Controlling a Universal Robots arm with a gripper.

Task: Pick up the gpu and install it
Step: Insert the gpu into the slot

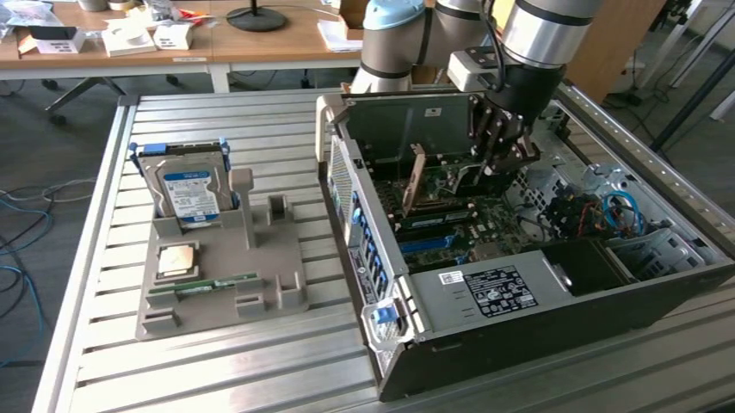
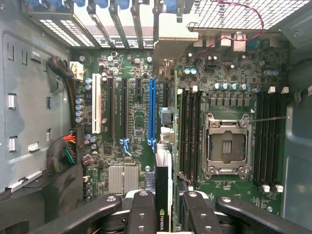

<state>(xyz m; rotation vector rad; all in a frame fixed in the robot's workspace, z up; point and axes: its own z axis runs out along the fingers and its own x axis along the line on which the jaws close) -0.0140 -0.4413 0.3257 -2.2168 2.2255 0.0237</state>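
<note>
jaws: partly closed, clamped on both flat faces of the gpu (image 2: 163,165). the gripper (image 2: 164,195) had black jointed metal fingers (image 2: 141,204), and in the exterior view the gripper (image 1: 505,155) hung inside the open computer case (image 1: 552,292). the gpu was seen edge-on in the wrist view as a thin dark card with a small green logo, held over the motherboard (image 2: 141,122) and running alongside the long blue slot (image 2: 151,112); whether it touched any slot could not be told. surroundings on the board: a white slot (image 2: 96,105), a square metal cpu socket (image 2: 229,144), a ribbed silver heatsink (image 2: 123,178), a bundle of coloured cables (image 2: 66,148) and thin red wires (image 2: 243,24) beside a perforated grille. outside the case, on the slatted metal table (image 1: 103,361), lay a grey moulded tray (image 1: 270,284) carrying a boxy hard drive (image 1: 189,189) with a blue label, standing upright, a flat square chip (image 1: 178,258) and a narrow green memory stick (image 1: 206,284). wooden desks (image 1: 275,43) stood behind. the near end of the card was hidden between the fingers.
</note>
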